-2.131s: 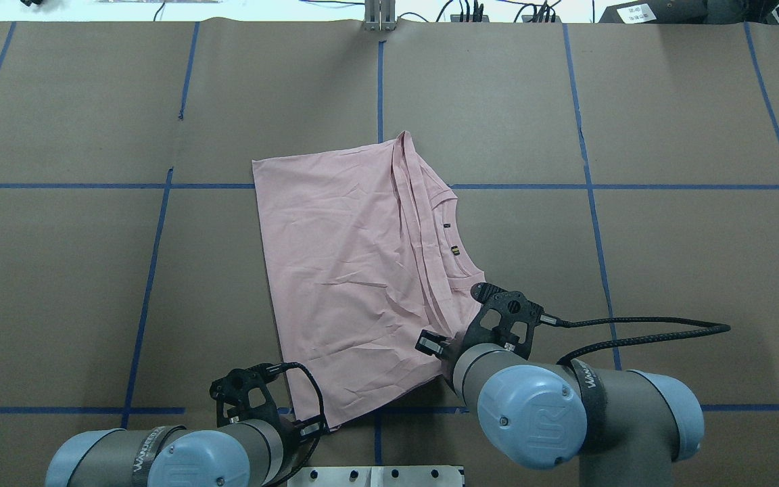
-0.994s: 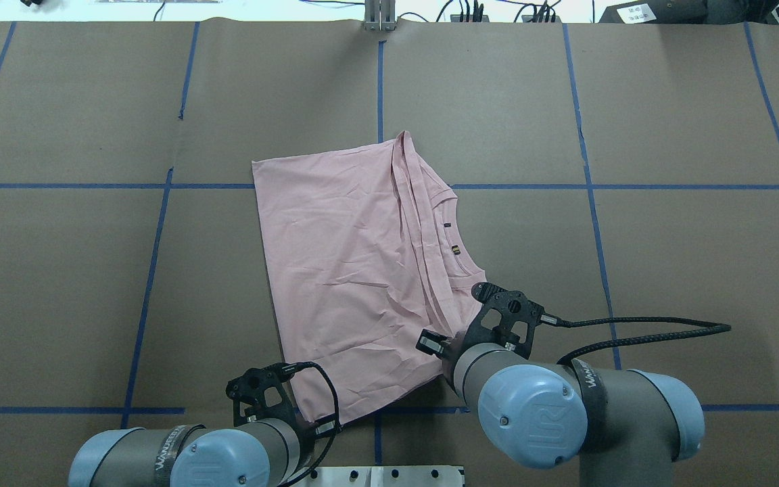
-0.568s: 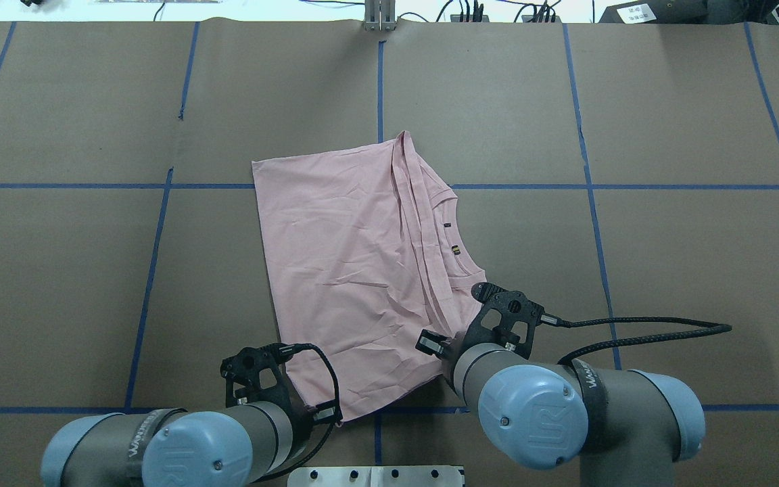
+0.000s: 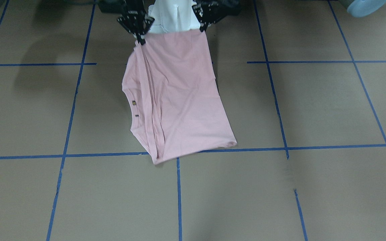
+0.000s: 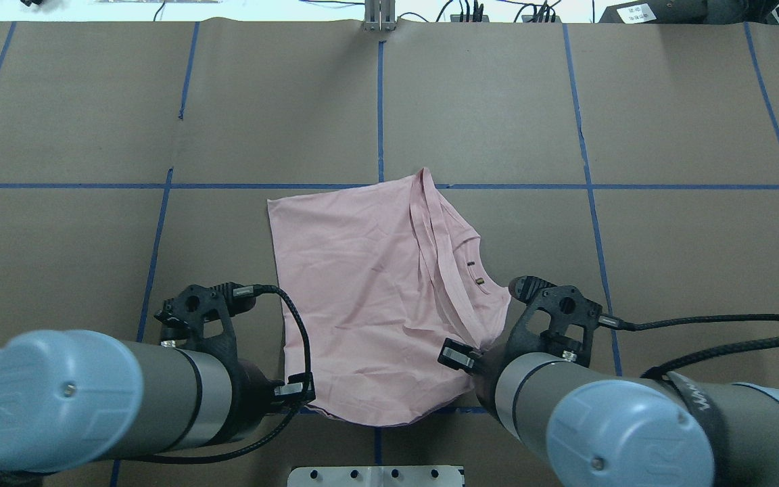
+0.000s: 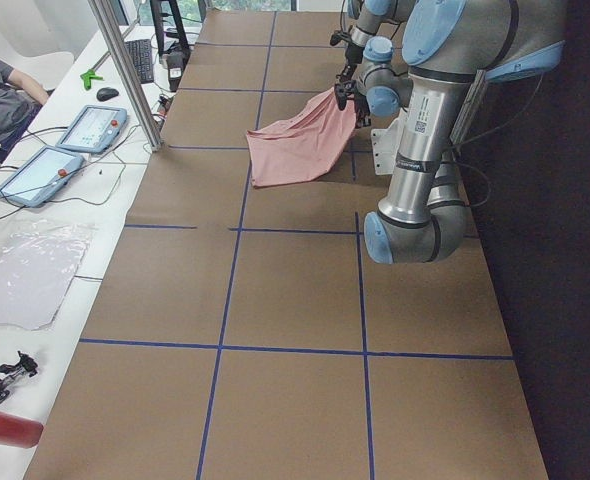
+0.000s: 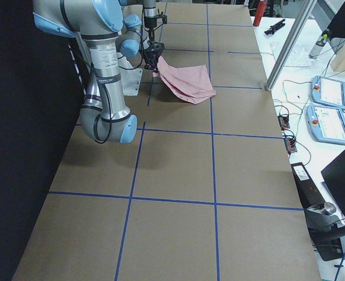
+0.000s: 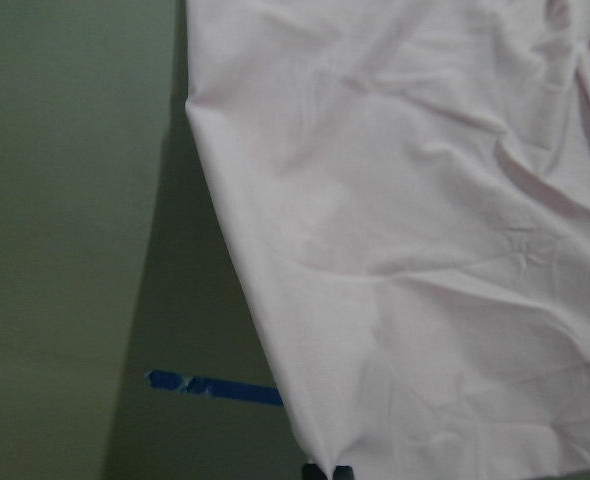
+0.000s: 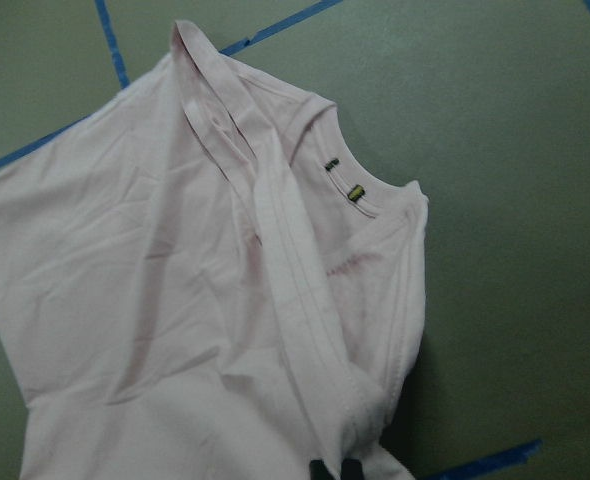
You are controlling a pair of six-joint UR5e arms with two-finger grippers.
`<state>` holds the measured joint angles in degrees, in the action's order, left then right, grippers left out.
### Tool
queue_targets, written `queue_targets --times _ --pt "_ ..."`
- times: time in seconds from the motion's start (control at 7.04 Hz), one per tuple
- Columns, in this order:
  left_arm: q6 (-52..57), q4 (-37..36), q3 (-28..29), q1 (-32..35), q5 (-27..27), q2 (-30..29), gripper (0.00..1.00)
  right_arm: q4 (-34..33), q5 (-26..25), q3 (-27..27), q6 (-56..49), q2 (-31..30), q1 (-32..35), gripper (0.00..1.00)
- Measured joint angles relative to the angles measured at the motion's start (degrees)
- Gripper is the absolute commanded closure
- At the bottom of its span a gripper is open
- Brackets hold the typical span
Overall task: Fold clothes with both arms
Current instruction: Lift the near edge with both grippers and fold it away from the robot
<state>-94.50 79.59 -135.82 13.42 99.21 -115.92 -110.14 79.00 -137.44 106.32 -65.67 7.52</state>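
Pale pink folded cotton T-shirt [image 5: 362, 304], near edge raised off brown paper-covered table [image 5: 667, 101]; left black two-finger hand [image 4: 201, 28] and right hand [image 4: 141, 40] each clamped on a near corner.

Table cover: brown paper [image 5: 484, 101], marked into a grid by blue tape lines [image 5: 380, 95]. On your white side bench [image 6: 95, 250] you have:
- two teach pendants [image 6: 93, 128], side by side, cables trailing
- a keyboard [image 6: 140, 60], with a dark mouse [image 6: 106, 94] near it
- a clear plastic bag [image 6: 30, 275], lying flat
- a red cylinder [image 6: 5, 427] at the near corner

An aluminium post [image 6: 125, 70] stands at the bench's edge. One seated person [image 6: 0, 95] in a grey top is at the far end.
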Motion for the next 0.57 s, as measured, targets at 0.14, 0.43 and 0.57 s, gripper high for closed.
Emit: queue_targets --times 0.14,0.43,0.57 --pt "0.6 -3.8 -2.4 1.1 1.6 -1.7 1.0 -3.9 0.2 -2.1 0.0 0.9 -0.5 1.0" --pt "3.0 -5.1 0.4 2.8 2.1 -2.7 1.0 -5.5 0.2 0.9 -0.2 2.2 -0.6 1.0" --pt "4.0 -3.4 3.8 4.2 1.7 -2.9 1.0 -4.8 0.1 3.7 -0.6 3.2 0.4 1.0"
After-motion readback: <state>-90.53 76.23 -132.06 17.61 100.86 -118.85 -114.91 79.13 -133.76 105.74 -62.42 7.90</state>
